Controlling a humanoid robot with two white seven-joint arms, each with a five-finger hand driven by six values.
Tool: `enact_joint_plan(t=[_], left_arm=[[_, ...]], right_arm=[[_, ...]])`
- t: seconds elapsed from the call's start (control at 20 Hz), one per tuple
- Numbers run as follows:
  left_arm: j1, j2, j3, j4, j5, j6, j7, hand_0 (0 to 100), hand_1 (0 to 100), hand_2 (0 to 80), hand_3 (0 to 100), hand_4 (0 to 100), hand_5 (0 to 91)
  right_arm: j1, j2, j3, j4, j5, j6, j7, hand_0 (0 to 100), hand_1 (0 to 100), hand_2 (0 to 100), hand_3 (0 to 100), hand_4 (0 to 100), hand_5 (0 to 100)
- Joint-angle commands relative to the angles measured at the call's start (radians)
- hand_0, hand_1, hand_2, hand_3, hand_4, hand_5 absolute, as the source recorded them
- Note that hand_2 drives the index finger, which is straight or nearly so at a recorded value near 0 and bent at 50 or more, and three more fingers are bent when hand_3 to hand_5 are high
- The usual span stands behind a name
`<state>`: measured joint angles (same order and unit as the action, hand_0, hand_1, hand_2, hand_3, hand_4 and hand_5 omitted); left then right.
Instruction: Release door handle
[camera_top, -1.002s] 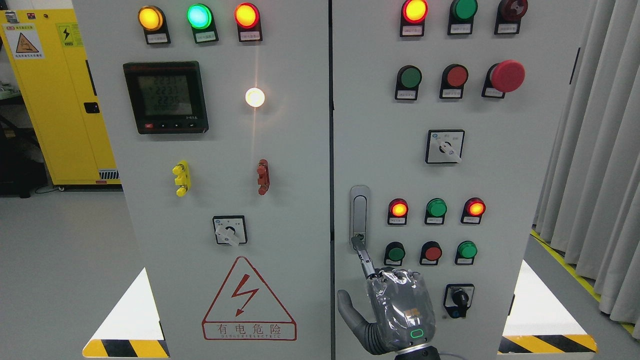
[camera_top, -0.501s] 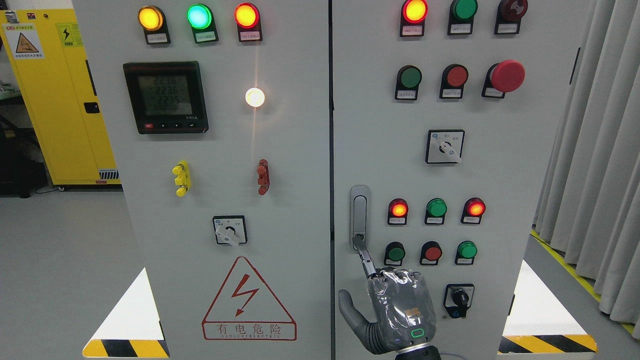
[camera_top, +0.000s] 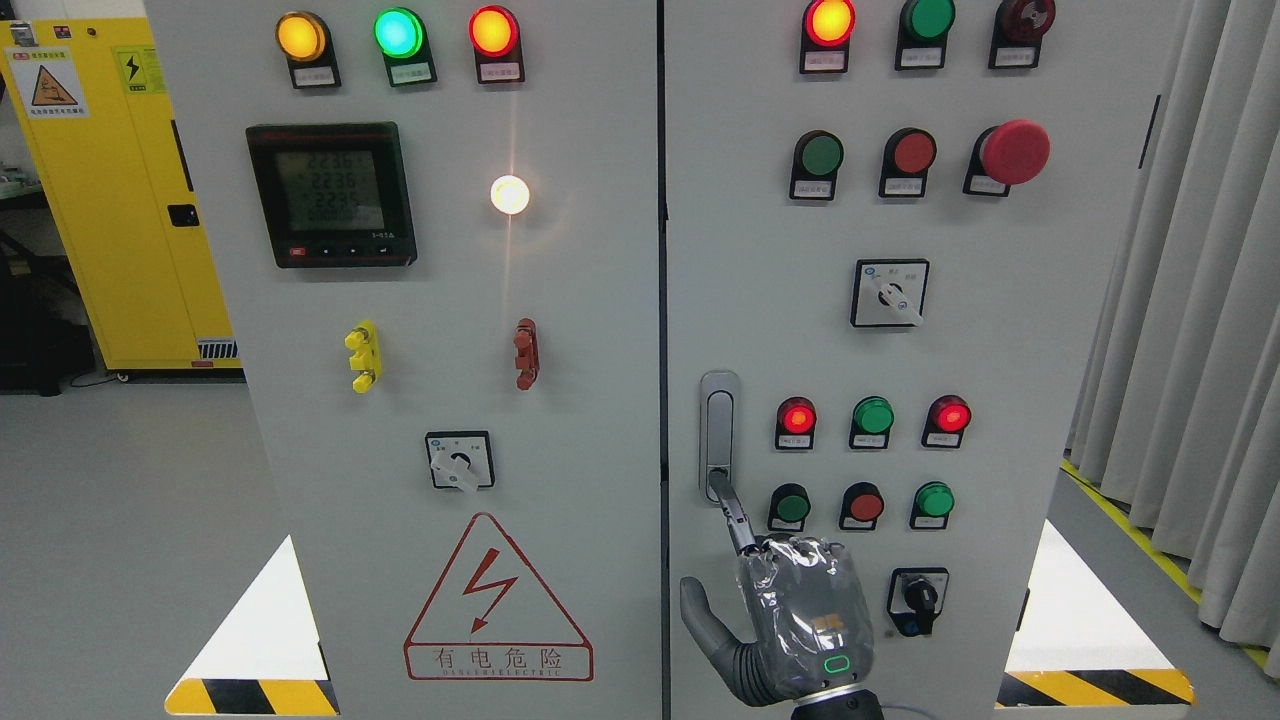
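Right hand (camera_top: 800, 625) points its index finger (camera_top: 728, 508) against the door handle (camera_top: 719, 432) base, other fingers curled, grasping nothing.

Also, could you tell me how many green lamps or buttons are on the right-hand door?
5 green ones: one in the top row, one in the second row, one between the red lamps, and two in the row below. The right hand could hide more.
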<state>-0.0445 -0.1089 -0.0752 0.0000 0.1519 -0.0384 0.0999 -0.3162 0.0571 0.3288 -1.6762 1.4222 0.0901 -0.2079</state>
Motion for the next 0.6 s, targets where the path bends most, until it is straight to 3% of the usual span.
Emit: enact_joint_plan(t=[0.0,0.55], left_arm=[[0.0,0.0,0.0,-0.012,0.0,0.0,0.0,12,56,0.0,0,0,0.0],[0.0,0.0,0.0,-0.012,0.0,0.0,0.0,12,56,0.0,0,0,0.0]], right_arm=[[-0.009,0.01,-0.002,0.013,0.0,0.0,0.001,53,36,0,100,100,100],[-0.011,0.012,-0.002,0.015,0.0,0.0,0.001,52,36,0,100,100,100]])
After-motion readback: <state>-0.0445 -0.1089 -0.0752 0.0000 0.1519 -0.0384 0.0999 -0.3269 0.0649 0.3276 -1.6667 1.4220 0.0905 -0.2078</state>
